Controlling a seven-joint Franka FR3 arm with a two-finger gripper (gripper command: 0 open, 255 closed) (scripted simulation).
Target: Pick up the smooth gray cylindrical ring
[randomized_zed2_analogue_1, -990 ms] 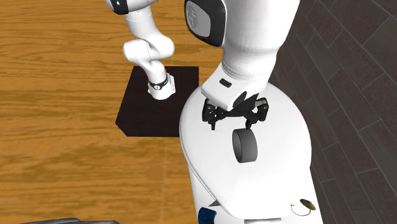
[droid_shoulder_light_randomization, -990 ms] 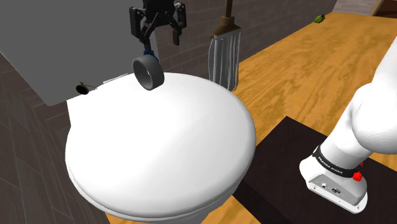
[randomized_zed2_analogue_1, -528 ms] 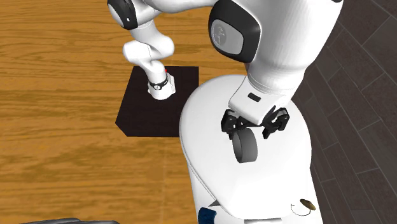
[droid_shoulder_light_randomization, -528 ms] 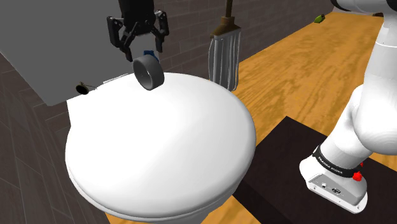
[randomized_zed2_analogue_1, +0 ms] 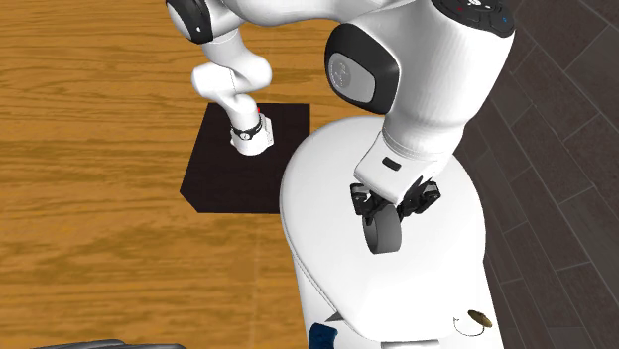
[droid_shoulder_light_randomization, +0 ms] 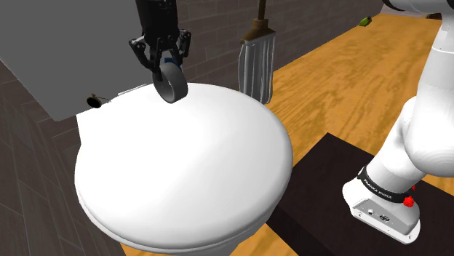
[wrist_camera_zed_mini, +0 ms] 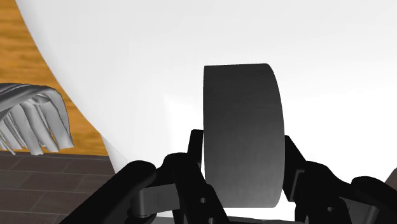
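The grey ring [droid_shoulder_light_randomization: 172, 86] stands on its edge at the back of a white toilet lid [droid_shoulder_light_randomization: 189, 167], near the tank. My black gripper [droid_shoulder_light_randomization: 164, 68] has come down on it from above and is shut on the ring, one finger on each flat side. The wrist view shows the ring [wrist_camera_zed_mini: 242, 140] clasped between the two fingers [wrist_camera_zed_mini: 195, 151], its lower rim resting on the lid. In the second exterior view the ring [randomized_zed2_analogue_1: 383, 234] sits under the gripper [randomized_zed2_analogue_1: 389, 208], the white forearm rising above it.
A grey mop head [droid_shoulder_light_randomization: 256, 65] hangs against the dark wall just past the lid's far edge. On the tank lie a small dark object [droid_shoulder_light_randomization: 93, 100] and a blue thing [randomized_zed2_analogue_1: 322, 335]. The black stand [droid_shoulder_light_randomization: 342, 174] sits on wooden floor.
The gripper moved toward the shoulder view's left, dropped over the ring, and its fingers went from wide open to shut on the ring. The ring has stayed in place.
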